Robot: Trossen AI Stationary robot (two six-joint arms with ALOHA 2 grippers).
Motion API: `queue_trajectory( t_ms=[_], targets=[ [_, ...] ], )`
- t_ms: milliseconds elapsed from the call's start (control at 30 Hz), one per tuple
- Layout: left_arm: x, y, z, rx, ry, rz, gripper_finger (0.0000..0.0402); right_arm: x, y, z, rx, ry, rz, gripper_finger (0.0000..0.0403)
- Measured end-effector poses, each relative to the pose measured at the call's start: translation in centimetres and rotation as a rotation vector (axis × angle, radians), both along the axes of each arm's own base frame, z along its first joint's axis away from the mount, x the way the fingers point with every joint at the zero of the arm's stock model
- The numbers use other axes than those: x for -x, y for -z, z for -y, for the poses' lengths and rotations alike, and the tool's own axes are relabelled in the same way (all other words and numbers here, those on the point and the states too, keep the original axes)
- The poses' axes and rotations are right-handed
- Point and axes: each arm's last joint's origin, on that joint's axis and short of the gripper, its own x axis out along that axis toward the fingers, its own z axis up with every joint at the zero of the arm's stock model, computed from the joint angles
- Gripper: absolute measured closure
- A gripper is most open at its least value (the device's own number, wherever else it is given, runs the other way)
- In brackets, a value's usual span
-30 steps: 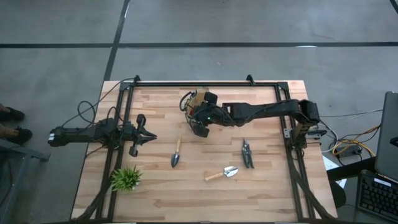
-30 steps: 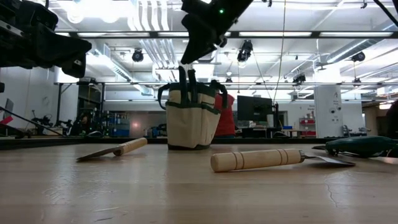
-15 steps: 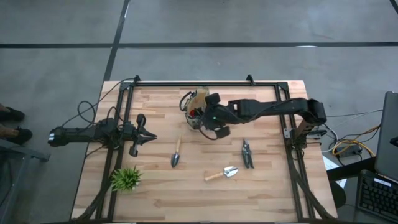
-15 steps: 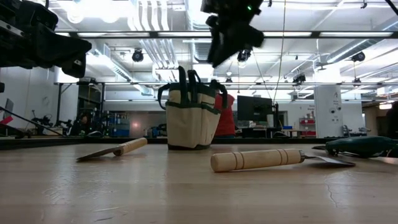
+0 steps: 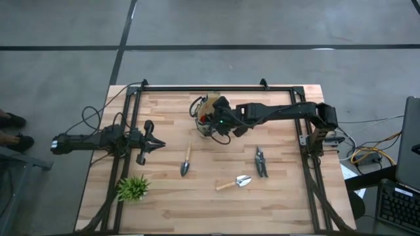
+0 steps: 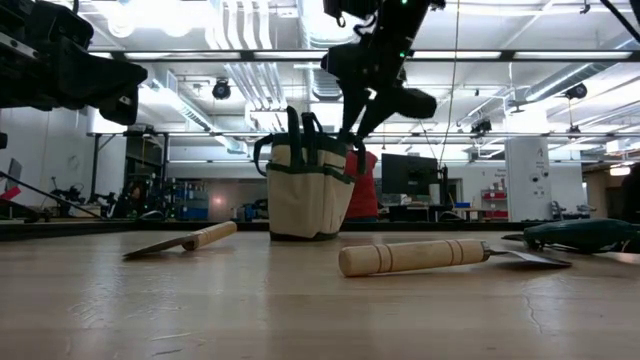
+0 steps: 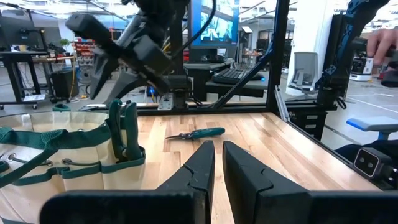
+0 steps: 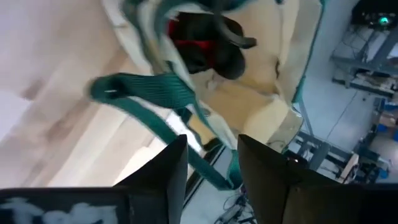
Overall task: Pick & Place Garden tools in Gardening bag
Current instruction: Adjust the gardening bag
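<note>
The tan gardening bag with green handles stands upright at the table's far middle. Its strap handles stick up from it, and a red and black item lies inside. My right gripper hangs open over the bag's right side, pointing steeply down, with a green handle loop running between its fingers. Two wooden-handled trowels and a pair of shears lie flat on the table. My left gripper waits shut at the table's left. My right gripper has one finger on each side of the bag's green handle loop, coming from above at a slant. Whether a finger touches the loop, I cannot tell.
A small leafy plant stands at the near left corner. A black frame runs round the table's edges. The near middle of the table lies between the two trowels.
My right gripper has moved from above the bag's upright strap handles, swung toward the table's right, rolled its wrist, and come down to the bag's right handle. The bag's strap handles stay upright.
</note>
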Motion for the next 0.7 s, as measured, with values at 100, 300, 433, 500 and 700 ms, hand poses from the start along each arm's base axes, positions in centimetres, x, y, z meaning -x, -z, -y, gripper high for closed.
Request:
queue_trajectory(
  t_ms=[100,300,433,500,700],
  targets=[
    [0.0,0.0,0.0,0.000,0.000,0.000,0.0365,-0.2,0.6,0.9,0.002,0.020,-0.020,0.0275],
    [0.0,0.0,0.0,0.000,0.000,0.000,0.0365,-0.6,1.4,2.0,0.036,0.003,-0.054,0.0286],
    [0.0,0.0,0.0,0.000,-0.001,0.000,0.0365,-1.0,1.9,2.1,0.048,-0.013,-0.063,0.0294],
    [0.0,0.0,0.0,0.000,0.000,0.000,0.0365,-1.1,2.0,2.1,0.053,-0.019,-0.055,0.0298],
    [0.0,0.0,0.0,0.000,0.000,0.000,0.0365,-1.1,2.2,2.1,0.052,-0.017,-0.055,0.0315]
  ],
)
